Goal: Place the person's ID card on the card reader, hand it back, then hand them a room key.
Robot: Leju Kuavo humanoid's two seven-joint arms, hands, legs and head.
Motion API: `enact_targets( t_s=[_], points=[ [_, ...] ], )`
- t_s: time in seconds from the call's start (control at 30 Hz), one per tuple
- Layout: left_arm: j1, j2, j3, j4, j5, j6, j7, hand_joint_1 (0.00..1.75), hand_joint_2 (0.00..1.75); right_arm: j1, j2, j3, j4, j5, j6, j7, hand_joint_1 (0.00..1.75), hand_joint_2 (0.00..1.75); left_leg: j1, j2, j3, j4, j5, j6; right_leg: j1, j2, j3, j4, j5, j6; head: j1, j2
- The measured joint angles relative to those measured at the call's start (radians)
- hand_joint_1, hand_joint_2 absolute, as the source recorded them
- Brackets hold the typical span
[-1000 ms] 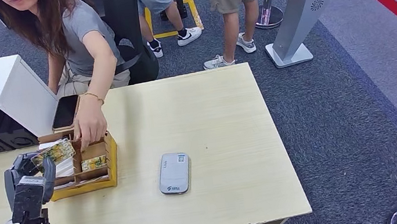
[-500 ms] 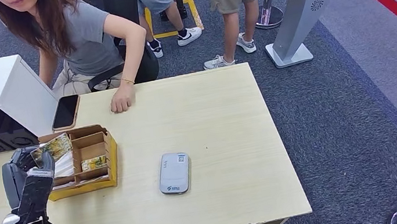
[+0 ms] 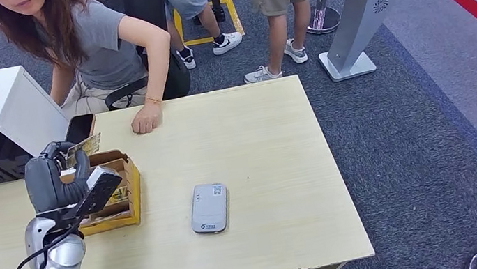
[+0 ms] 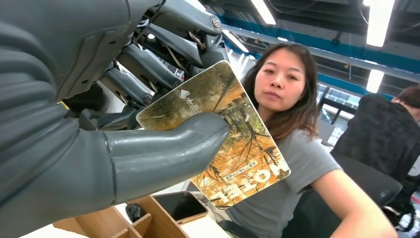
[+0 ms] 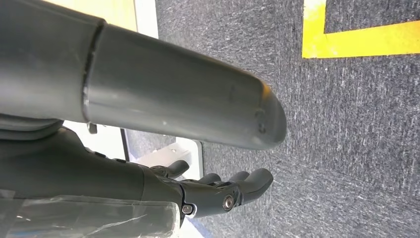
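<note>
- My left hand [image 3: 52,180] pinches the hotel room key card [image 4: 225,144] between thumb and fingers, above the cardboard organizer [image 3: 121,193].
- The person's hand [image 3: 147,123] rests on the table ahead and to the right; the card's flat face points toward her.
- My right hand [image 5: 218,191] hangs empty, fingers loosely apart.

Head view: high vantage, looking forward and down across wooden table [image 3: 257,139] toward seated person [image 3: 97,49] at far edge. Left wrist view: close behind left hand [image 4: 99,148], tilted up past held room key [image 4: 233,148] at same person [image 4: 292,124] and ceiling lights; shares card, organizer box [image 3: 114,194], phone with head view. Right wrist view: close behind right hand [image 5: 218,193], facing grey carpet.
</note>
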Motion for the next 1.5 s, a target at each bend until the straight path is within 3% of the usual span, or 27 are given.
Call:
enact_targets(
  t_s=[0.43,0.67,1.0,1.5],
  points=[
    [-0.080,0.008,-0.201,0.226,-0.428,0.093,0.126,1.75,1.75,-0.003,0.000,0.000,0.000,0.019,-0.002,0.008,0.00,0.00,0.000,0.000,0.000,0.000,0.000,0.000,0.000,0.000,0.000,0.000,0.000,0.000,0.000,0.000],
    [-0.109,0.011,-0.261,0.292,-0.485,0.125,0.151,1.75,1.75,-0.003,0.000,0.000,0.000,0.019,-0.002,0.008,0.00,0.00,0.000,0.000,0.000,0.000,0.000,0.000,0.000,0.000,0.000,0.000,0.000,0.000,0.000,0.000],
    [-0.123,0.011,-0.327,0.340,-0.655,0.271,0.217,1.75,1.75,-0.004,0.000,0.000,0.000,0.026,-0.004,0.010,0.00,0.00,0.000,0.000,0.000,0.000,0.000,0.000,0.000,0.000,0.000,0.000,0.000,0.000,0.000,0.000],
    [-0.118,0.010,-0.450,0.346,-0.737,0.279,0.184,1.75,1.75,-0.004,0.000,0.000,0.001,0.045,-0.002,0.010,0.00,0.00,0.000,0.000,0.000,0.000,0.000,0.000,0.000,0.000,0.000,0.000,0.000,0.000,0.000,0.000]
  ],
)
